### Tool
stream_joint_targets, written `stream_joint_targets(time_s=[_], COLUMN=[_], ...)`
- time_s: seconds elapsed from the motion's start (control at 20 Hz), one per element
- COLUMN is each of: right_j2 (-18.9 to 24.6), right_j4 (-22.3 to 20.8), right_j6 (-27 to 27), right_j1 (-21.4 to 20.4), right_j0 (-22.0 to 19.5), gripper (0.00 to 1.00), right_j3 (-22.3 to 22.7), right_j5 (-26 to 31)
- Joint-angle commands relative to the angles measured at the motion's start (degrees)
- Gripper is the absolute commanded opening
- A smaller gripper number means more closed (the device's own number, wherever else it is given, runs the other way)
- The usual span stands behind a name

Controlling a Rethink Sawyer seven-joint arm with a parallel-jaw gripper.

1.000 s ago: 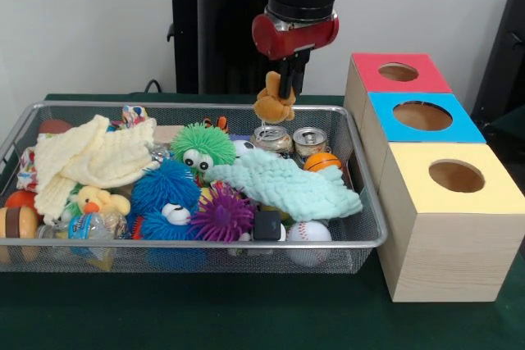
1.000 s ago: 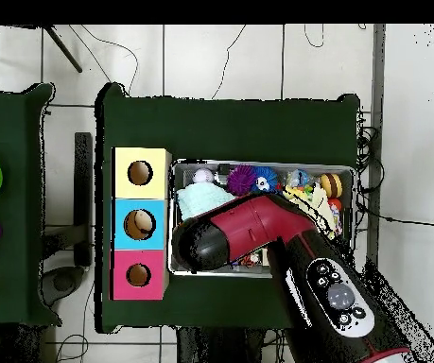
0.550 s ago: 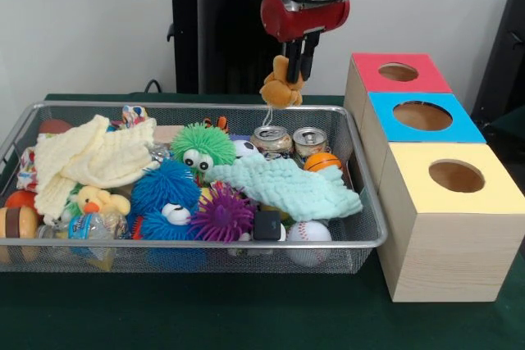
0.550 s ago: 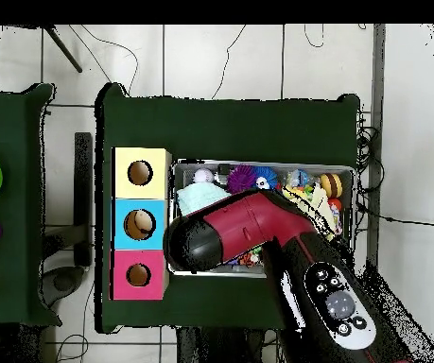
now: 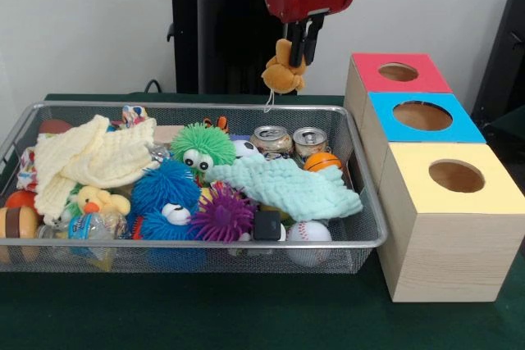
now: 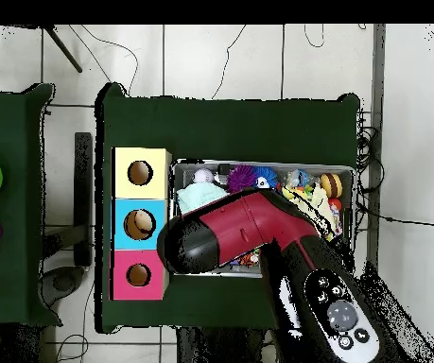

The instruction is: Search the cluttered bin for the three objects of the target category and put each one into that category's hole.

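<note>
Front view: gripper [image 5: 298, 47] is pinching a brown plush toy [image 5: 283, 73] by its top; soft and light, it is dangling limply above the bin [image 5: 353, 227].

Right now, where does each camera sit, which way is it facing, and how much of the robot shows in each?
Front view: across the table, facing the robot; looks at the wire bin and the three boxes; shows the hand shut on a brown plush toy.
Overhead view: above, looking straight down; the red arm covers much of the bin.
Shared: bin, yellow-topped box, blue-topped box and red-topped box.
</note>
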Motion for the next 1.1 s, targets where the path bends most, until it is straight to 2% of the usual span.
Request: stream_joint_targets(time_s=[0.05,0.5,1.1], right_j2=[3.36,2.87,1.34], right_j4=[2.41,4.9,5.99], right_j6=[-10.8,-8.53,-3.57], right_j1=[-2.66,-5.46,-6.54], right_j0=[-0.84,-0.15,1.87], gripper=[0.0,0.0,0.0], right_j3=[3.64,5.8,9.06], right_j5=[6.87,6.61,3.27])
